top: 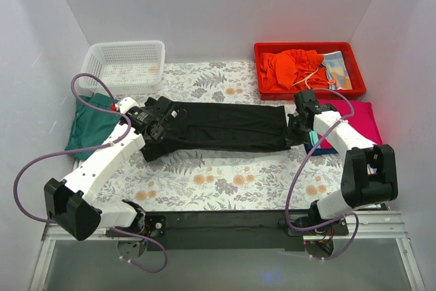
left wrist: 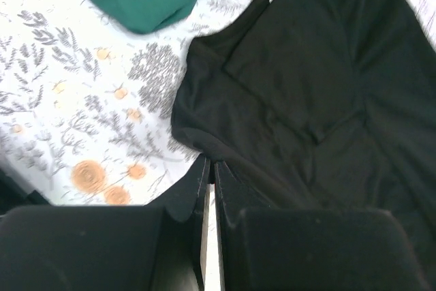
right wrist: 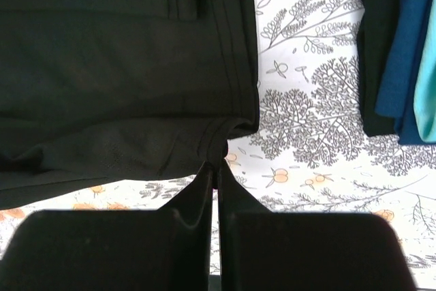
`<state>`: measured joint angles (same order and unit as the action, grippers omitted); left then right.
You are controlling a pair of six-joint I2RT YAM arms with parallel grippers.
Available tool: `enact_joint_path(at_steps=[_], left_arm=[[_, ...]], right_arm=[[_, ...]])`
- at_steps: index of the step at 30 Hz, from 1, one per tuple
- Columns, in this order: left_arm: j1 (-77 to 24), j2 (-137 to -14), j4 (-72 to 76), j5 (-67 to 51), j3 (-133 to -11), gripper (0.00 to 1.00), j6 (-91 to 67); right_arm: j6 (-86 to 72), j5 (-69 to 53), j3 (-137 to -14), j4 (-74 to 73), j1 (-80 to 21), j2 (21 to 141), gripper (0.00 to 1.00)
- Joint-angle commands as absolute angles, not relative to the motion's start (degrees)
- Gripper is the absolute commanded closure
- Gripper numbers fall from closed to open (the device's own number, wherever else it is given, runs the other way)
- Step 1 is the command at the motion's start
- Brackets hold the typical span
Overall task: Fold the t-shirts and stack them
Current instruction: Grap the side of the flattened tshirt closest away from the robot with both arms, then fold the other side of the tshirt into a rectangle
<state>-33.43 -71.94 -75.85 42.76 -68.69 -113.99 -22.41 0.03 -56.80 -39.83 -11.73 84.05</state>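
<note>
Dark-green cloth sits first on my screen: a folded dark-green t-shirt [top: 92,127] lies at the left edge of the floral-patterned worktop [top: 225,182]. Just beside it, my left tool [left wrist: 212,165] is pressed together, pinching the left end of the large black cloth t-shirt [top: 218,126], which lies stretched across the middle. My right tool [right wrist: 218,167] pinches the shirt's right hem, tips closed. Further right lies a folded magenta t-shirt [top: 360,122].
</note>
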Motion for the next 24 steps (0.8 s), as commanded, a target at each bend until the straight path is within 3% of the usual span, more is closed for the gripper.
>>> enact_joint_path(at_steps=[1, 12, 24], left_arm=[[-28.9, -73.7, -68.6, 46.2, -70.1, 1.0, -116.7], [-18.5, -83.6, -49.0, 40.8, -71.8, 1.0, -97.9], [-15.3, -93.4, -40.0, 34.6, -74.8, 1.0, -89.7]], right_arm=[[-23.6, 0.6, -59.9, -38.5, -11.3, 87.3, 0.99], [-25.0, 1.7, -67.2, -36.8, -10.9, 95.9, 0.99], [-26.2, 1.7, -74.5, -37.6, -10.8, 102.4, 0.99]])
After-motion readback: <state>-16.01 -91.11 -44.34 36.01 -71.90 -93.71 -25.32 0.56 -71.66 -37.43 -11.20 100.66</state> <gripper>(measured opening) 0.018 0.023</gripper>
